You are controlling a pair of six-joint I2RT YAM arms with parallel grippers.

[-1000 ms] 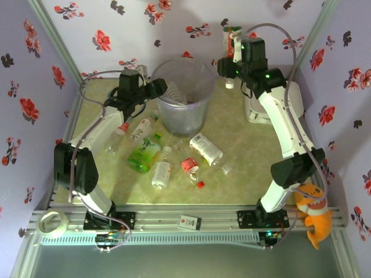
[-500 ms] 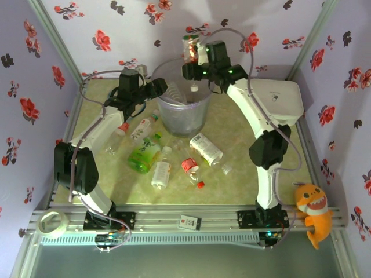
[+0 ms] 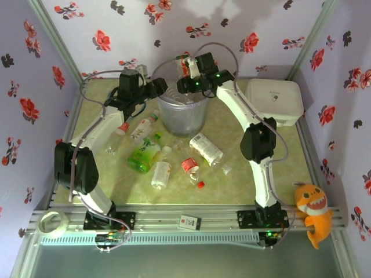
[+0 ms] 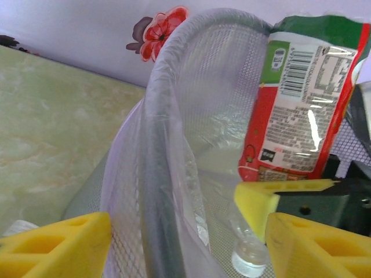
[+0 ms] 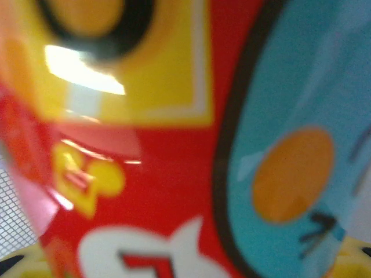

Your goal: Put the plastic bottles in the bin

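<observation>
Nearest you, on the front rail, sit a roll of tape (image 3: 51, 223), a small card (image 3: 189, 222) and an orange plush fish (image 3: 313, 211). Past them, on the green table (image 3: 249, 179), your loose bottles (image 3: 161, 171) lie on their sides between the two arms. Among them are a green-labelled bottle (image 3: 145, 152), a white-labelled bottle (image 3: 206, 149) and a short one with a red band (image 3: 189, 165), with two more close to the left arm. Behind them the bin (image 3: 182, 116) stands upright in the middle. Your left gripper (image 3: 162, 87) is at its left rim with the jaws spread apart and holding nothing. In the left wrist view that rim (image 4: 159, 174) runs up between the yellow pads (image 4: 55, 243), and you cannot tell whether they touch it. Your right gripper (image 3: 188, 70) is clamped on a red-labelled bottle (image 3: 184, 62), held above the bin's far edge as the top camera sees it. The left wrist view shows this bottle (image 4: 301, 98) just beyond the rim, barcode facing you. The right wrist view shows its label (image 5: 174, 174) as a blur. Farthest back on the right a white box (image 3: 275, 101) sits against the flowered wall (image 3: 116, 23).
</observation>
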